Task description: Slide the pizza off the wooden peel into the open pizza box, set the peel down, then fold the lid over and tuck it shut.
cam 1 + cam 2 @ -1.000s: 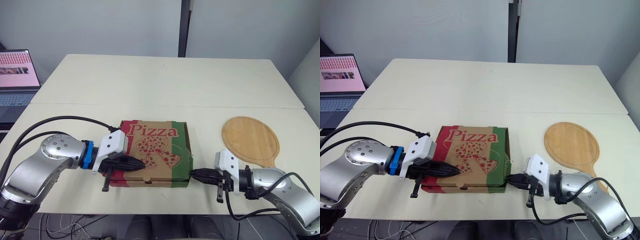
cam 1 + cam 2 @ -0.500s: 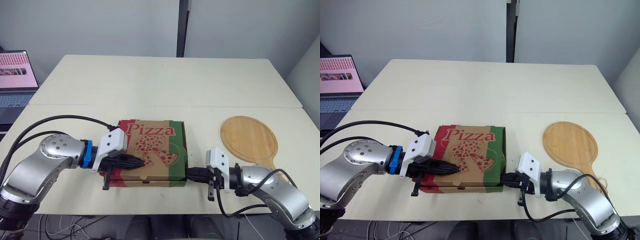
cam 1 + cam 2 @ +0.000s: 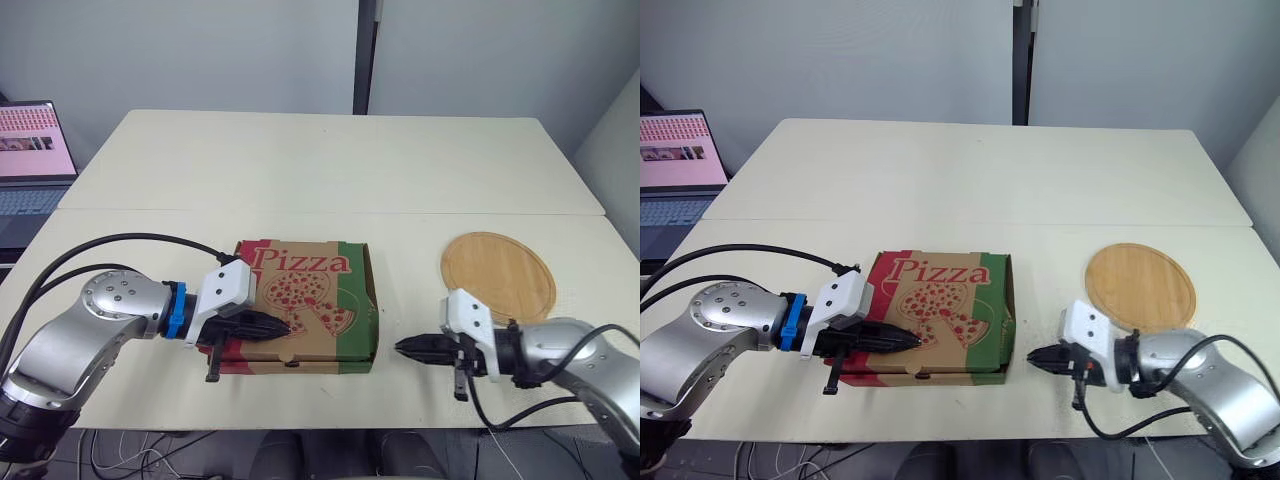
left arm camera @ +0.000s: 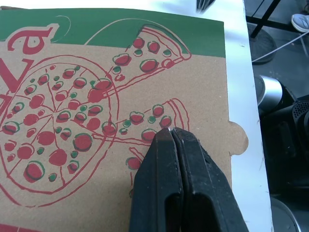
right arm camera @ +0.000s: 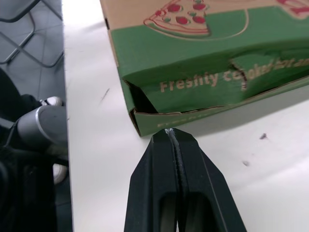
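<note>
Lying flat near the front edge of a pale bench [image 3: 320,160] is a pizza box [image 3: 300,305], its lid [image 4: 96,72] folded down over it; the lid is brown card printed with a red "Pizza" and a drawing of a sliced pizza, with a green band along its right side. The left hand [image 3: 285,325] reaches in from the robot's left and rests its tip on the lid, on the printed drawing near the front edge; its two black fingers are pressed together and hold nothing. In the left wrist view a small rounded tab juts from the lid's front edge just beside that fingertip. The right hand [image 3: 402,347] sits low over the bench just beside the box's front right corner, pointing at it but apart from it; its fingers are likewise closed tight with nothing between them. In the right wrist view the green side wall bulges a little and a dark gap shows at that corner. The wooden peel [image 3: 498,277] lies flat on the bench to the right of the box, well apart from it; its handle end is hidden behind the right arm. A laptop [image 3: 35,150] stands open beyond the bench's far left edge.
</note>
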`<state>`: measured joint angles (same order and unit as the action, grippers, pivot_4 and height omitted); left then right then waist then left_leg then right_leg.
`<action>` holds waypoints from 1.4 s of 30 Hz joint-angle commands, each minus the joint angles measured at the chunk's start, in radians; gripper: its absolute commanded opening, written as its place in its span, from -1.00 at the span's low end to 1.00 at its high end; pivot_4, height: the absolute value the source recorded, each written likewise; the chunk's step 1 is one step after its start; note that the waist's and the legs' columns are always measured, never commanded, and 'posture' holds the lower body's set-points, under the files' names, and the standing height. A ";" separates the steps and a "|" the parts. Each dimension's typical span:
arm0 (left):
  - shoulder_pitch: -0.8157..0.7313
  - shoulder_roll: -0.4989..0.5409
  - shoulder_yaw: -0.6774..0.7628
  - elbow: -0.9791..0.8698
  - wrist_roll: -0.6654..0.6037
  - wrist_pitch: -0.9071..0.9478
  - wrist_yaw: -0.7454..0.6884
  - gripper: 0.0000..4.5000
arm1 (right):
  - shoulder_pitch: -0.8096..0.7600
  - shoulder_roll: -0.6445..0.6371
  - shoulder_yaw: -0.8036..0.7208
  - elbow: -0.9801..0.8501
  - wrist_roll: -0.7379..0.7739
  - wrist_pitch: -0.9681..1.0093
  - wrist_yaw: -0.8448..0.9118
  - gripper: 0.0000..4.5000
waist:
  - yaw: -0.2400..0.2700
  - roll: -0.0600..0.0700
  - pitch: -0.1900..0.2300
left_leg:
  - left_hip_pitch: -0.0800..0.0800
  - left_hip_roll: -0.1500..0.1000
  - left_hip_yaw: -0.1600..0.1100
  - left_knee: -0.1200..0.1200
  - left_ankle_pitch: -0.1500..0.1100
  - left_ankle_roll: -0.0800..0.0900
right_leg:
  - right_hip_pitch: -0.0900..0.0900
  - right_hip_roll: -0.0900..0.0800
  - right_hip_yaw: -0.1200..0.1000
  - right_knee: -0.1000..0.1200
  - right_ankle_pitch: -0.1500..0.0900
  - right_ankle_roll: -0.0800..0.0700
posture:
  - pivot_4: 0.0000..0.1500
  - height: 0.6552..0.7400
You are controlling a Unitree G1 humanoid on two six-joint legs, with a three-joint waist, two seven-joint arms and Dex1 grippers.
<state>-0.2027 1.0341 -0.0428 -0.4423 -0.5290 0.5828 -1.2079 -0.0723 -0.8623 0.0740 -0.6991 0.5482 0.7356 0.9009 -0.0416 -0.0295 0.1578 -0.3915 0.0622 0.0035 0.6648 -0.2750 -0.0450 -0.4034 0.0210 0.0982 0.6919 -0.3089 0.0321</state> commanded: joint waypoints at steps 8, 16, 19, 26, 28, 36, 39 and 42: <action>-0.010 0.004 -0.023 0.013 0.037 0.000 0.011 -1.00 | -0.125 0.164 0.170 0.030 -0.084 -0.019 -0.119 -0.98 | 0.002 0.000 0.000 | -0.001 0.000 0.000 0.000 0.000 0.000 | 0.000 0.000 0.000 0.000 0.000 0.000 | 1.00 0.84; 0.025 0.014 0.121 0.011 -0.029 0.038 0.033 -1.00 | -0.145 0.169 0.268 0.086 -0.180 -0.075 -0.099 -0.98 | -0.002 0.000 0.000 | -0.001 0.000 0.000 0.000 0.000 0.000 | -0.001 0.000 0.000 0.000 0.000 0.000 | 1.00 0.84; 0.030 0.038 0.254 0.065 -0.047 0.072 0.055 -1.00 | -0.150 0.177 0.265 0.090 -0.185 -0.081 -0.095 -0.98 | -0.002 0.000 0.000 | -0.001 0.000 0.000 0.000 0.000 0.000 | -0.001 0.000 -0.001 0.000 0.000 0.000 | 1.00 0.84; 0.178 0.154 0.417 0.224 0.050 -0.012 -0.027 -1.00 | -0.161 0.180 0.255 0.095 -0.188 -0.092 -0.080 -0.98 | -0.008 0.000 0.001 | -0.001 0.000 0.000 -0.001 0.000 0.000 | -0.002 -0.001 -0.001 0.000 0.000 -0.001 | 1.00 0.84; 0.235 0.154 0.434 0.194 0.032 0.010 -0.052 -1.00 | -0.166 0.182 0.252 0.097 -0.186 -0.091 -0.077 -0.98 | -0.008 0.000 0.000 | -0.001 0.000 0.000 -0.001 0.000 0.000 | -0.002 -0.001 -0.001 0.000 0.000 -0.001 | 1.00 0.84; 0.268 0.085 0.337 0.059 -0.010 0.074 -0.012 -1.00 | -0.183 0.191 0.238 0.090 -0.169 -0.069 -0.074 -0.98 | -0.002 0.000 0.000 | -0.001 0.000 0.001 -0.001 0.000 0.000 | -0.001 -0.002 -0.001 0.000 -0.001 -0.001 | 1.00 0.84; 0.241 0.066 0.277 0.045 -0.007 0.077 0.003 -1.00 | -0.188 0.192 0.237 0.088 -0.165 -0.062 -0.075 -0.98 | -0.002 0.000 0.000 | -0.001 0.000 0.001 -0.001 0.000 0.000 | -0.001 -0.002 -0.002 0.000 -0.001 -0.001 | 1.00 0.84; 0.219 0.048 0.242 0.049 0.003 0.072 0.025 -1.00 | -0.190 0.194 0.235 0.086 -0.161 -0.054 -0.079 -0.98 | 0.005 0.000 0.000 | -0.001 -0.001 0.001 -0.001 0.000 0.000 | -0.001 -0.003 -0.001 0.000 -0.001 -0.001 | 1.00 0.84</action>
<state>0.0284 1.0948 0.2263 -0.3643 -0.5248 0.6626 -1.1917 -0.2512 -0.6704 0.3333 -0.5853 0.3756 0.6769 0.8246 -0.0366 -0.0297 0.1582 -0.3929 0.0613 0.0045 0.6643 -0.2750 -0.0451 -0.4047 0.0179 0.0969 0.6916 -0.3094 0.0313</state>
